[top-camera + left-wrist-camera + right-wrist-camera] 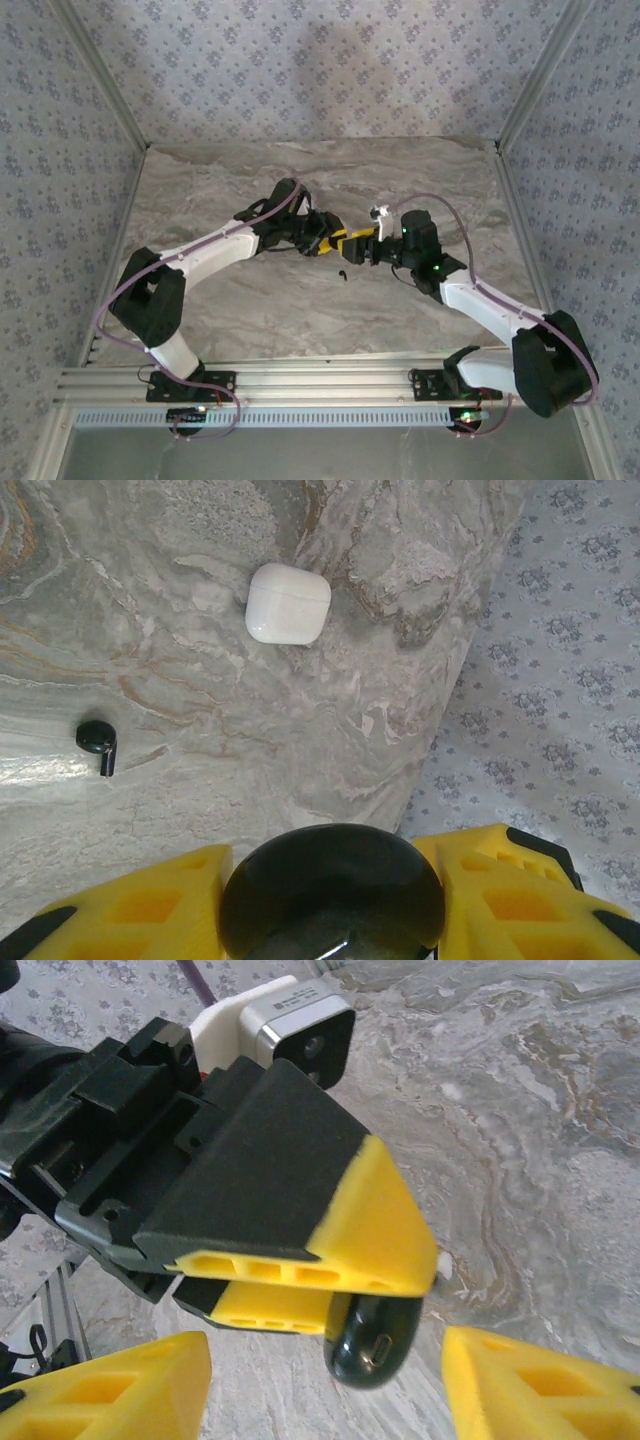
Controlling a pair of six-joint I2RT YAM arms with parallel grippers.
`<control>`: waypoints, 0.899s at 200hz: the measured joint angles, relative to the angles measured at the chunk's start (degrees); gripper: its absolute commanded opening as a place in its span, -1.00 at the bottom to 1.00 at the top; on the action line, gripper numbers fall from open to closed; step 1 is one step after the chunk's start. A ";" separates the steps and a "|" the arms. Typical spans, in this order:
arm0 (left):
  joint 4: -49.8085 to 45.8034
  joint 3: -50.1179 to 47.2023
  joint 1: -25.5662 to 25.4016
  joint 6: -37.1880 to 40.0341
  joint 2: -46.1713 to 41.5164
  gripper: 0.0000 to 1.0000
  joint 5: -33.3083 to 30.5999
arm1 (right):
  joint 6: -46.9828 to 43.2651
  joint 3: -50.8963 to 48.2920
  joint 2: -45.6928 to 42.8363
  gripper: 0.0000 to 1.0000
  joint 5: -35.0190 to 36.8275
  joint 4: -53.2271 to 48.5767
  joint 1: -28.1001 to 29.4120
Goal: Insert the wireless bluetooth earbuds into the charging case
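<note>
**Status: early stage. 0 earbuds seated, as far as the views show.**

1. Left gripper (330, 875): clamped on the black charging case (372, 1345), which is held above the table (250, 310) at mid-scene. The port end of the case points toward the right wrist camera. Whether its lid is up cannot be told.
2. Right gripper (325, 1360): fingers apart, 1 on each side of the black charging case, with a gap visible on both sides. Nothing is held.
3. Black earbud (97, 742): lies loose on the table, just near of the 2 grippers, untouched.
4. White case (288, 603): rests on the table with its lid down, hidden from above by the arms.

Outstanding, by judgement: pick up the black earbud and seat it in the black charging case.
</note>
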 measured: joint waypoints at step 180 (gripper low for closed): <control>5.03 -1.62 0.04 -3.52 -2.01 -0.09 0.15 | 0.46 0.55 2.43 -0.13 3.13 2.43 0.79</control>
